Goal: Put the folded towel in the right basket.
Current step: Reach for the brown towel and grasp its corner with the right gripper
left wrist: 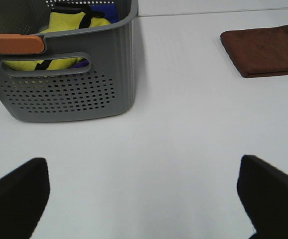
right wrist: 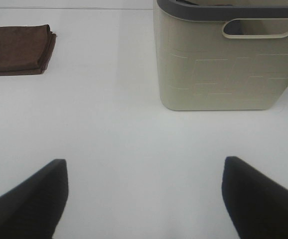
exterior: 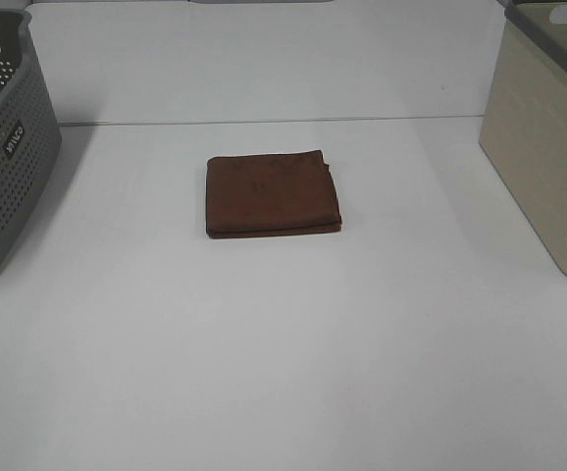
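Note:
A folded brown towel point(exterior: 273, 193) lies flat in the middle of the white table. It also shows in the left wrist view point(left wrist: 264, 50) and the right wrist view point(right wrist: 17, 49). The beige basket point(exterior: 548, 147) with a grey rim stands at the right edge, and shows in the right wrist view point(right wrist: 223, 59). My left gripper point(left wrist: 144, 199) is open and empty, near the grey basket and well short of the towel. My right gripper point(right wrist: 144, 199) is open and empty, in front of the beige basket. Neither arm shows in the exterior high view.
A grey perforated basket point(exterior: 4, 147) stands at the left edge. In the left wrist view it point(left wrist: 69, 89) holds yellow, black and blue cloth items point(left wrist: 74, 22). The table's back edge point(exterior: 264, 122) runs behind the towel.

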You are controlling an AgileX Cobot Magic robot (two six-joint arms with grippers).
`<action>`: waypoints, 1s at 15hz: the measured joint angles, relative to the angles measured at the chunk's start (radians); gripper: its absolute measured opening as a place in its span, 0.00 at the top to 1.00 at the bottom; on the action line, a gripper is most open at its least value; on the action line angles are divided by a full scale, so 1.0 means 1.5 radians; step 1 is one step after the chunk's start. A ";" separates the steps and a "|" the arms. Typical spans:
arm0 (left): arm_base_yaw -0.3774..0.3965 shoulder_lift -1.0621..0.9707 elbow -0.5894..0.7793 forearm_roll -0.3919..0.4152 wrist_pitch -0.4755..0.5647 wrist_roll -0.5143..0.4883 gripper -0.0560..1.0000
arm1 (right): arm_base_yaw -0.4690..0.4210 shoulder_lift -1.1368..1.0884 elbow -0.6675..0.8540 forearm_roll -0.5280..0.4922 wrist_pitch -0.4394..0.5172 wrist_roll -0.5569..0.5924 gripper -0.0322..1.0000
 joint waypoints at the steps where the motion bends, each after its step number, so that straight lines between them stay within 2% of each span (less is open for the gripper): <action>1: 0.000 0.000 0.000 0.000 0.000 0.000 0.03 | 0.000 0.000 0.000 0.000 0.000 0.000 0.19; 15: 0.000 0.000 0.000 0.000 0.000 0.000 0.03 | 0.000 0.000 0.000 0.000 0.000 0.000 0.19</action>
